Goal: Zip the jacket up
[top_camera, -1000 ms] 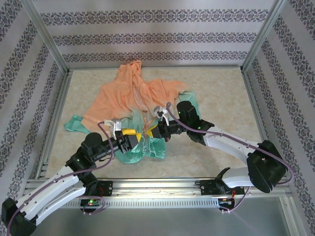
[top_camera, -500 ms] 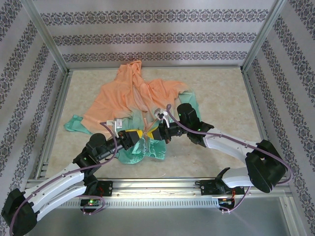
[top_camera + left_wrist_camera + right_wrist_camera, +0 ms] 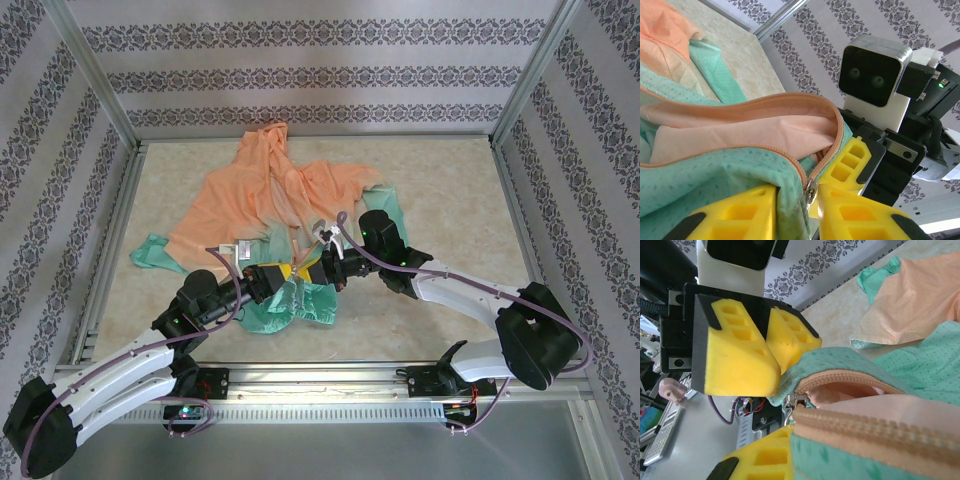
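While the jacket (image 3: 262, 195) is spread left of the table's (image 3: 450, 190) centre, mint hem by the zip slider (image 3: 811, 192) between the left gripper's closing fingers, zip edge clamped in the right gripper (image 3: 308, 268).

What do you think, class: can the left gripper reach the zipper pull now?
Probably yes: the zipper pull sits uncovered between the fingers of the left gripper, with the right gripper pinching the jacket edge just beyond it.

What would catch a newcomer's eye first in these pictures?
The jacket, orange fading to mint green, lies spread on the table. At its near hem two yellow-fingered claws meet: the left claw is closing on mint fabric at the zipper slider, the right claw pinches the other zipper edge.
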